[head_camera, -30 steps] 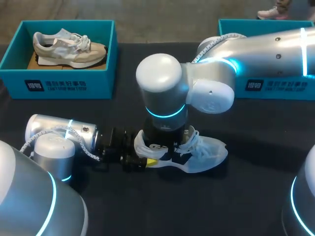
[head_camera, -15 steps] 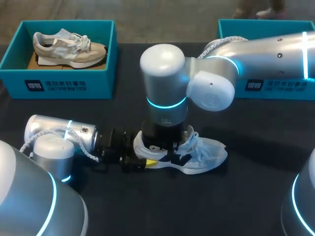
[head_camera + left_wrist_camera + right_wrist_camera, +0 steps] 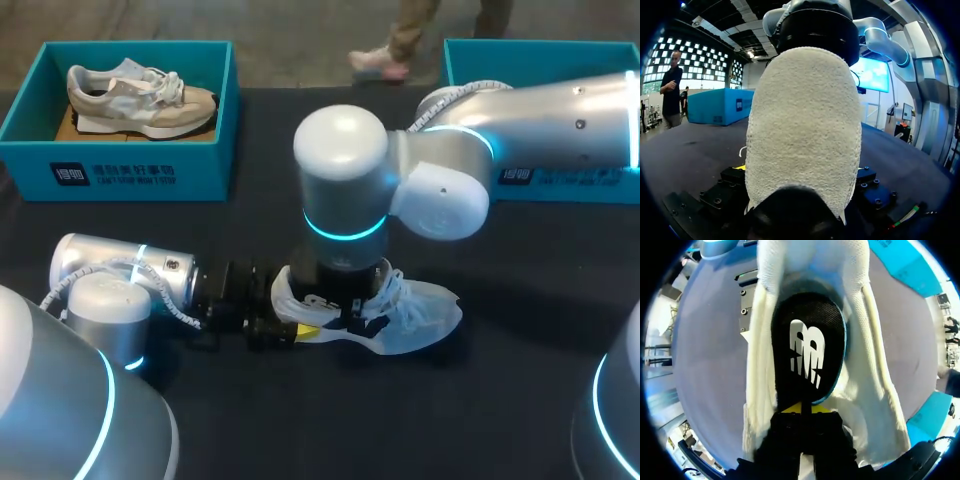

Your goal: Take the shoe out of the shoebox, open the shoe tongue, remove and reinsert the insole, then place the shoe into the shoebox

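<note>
Shoes: two. White shoe (image 3: 420,312) sits mid-surface (image 3: 300,425), outside both boxes, with one black insole (image 3: 807,350) inside it. Left hand (image 3: 300,330) grasps its heel. Right hand (image 3: 802,409) is clenched, tips at the insole's middle. Right arm (image 3: 345,190) overhead hides the shoe's middle. Shoeboxes: two, teal. Far-left shoebox (image 3: 130,175) holds beige shoe (image 3: 140,98); far-right shoebox (image 3: 560,178) sits partly behind that arm.

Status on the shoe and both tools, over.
Left tool at white shoe heel. Right tool shut, against black insole inside shoe. Nothing blocking.
</note>
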You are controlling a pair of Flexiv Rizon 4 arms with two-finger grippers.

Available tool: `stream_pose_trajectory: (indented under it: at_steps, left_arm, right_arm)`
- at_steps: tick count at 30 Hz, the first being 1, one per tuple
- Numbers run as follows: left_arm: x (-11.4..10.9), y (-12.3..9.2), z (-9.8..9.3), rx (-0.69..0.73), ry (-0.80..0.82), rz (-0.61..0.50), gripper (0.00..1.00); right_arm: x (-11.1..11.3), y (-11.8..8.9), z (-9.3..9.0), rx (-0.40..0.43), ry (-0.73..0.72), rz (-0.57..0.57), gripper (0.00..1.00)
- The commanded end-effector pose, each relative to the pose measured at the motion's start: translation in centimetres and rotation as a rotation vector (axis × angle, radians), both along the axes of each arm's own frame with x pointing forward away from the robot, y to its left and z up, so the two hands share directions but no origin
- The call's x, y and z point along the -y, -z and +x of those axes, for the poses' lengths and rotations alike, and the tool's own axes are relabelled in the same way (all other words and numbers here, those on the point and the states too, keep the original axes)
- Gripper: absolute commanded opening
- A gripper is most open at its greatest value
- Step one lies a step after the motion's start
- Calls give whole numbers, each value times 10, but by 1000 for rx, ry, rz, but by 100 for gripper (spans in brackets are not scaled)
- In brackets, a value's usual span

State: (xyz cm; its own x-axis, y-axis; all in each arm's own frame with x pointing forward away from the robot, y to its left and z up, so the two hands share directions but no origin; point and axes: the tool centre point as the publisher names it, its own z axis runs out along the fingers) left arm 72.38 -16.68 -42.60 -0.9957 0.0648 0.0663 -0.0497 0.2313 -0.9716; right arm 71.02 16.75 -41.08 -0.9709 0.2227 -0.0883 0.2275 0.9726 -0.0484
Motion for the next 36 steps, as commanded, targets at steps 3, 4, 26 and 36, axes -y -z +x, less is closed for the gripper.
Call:
stream_pose_trajectory:
  at_steps: [3,4,26,36]
  left_arm:
    - [1,0,4,0,-6,1,0]
    - [1,0,4,0,-6,1,0]
    - [1,0,4,0,-6,1,0]
    - [1,0,4,0,-6,1,0]
  right_arm:
    - [-1,-19,-24,95,8,13,0]
    - [-1,-23,-23,110,6,18,0]
    - [16,-58,-2,332,78,139,0]
    - [25,-69,0,416,101,201,0]
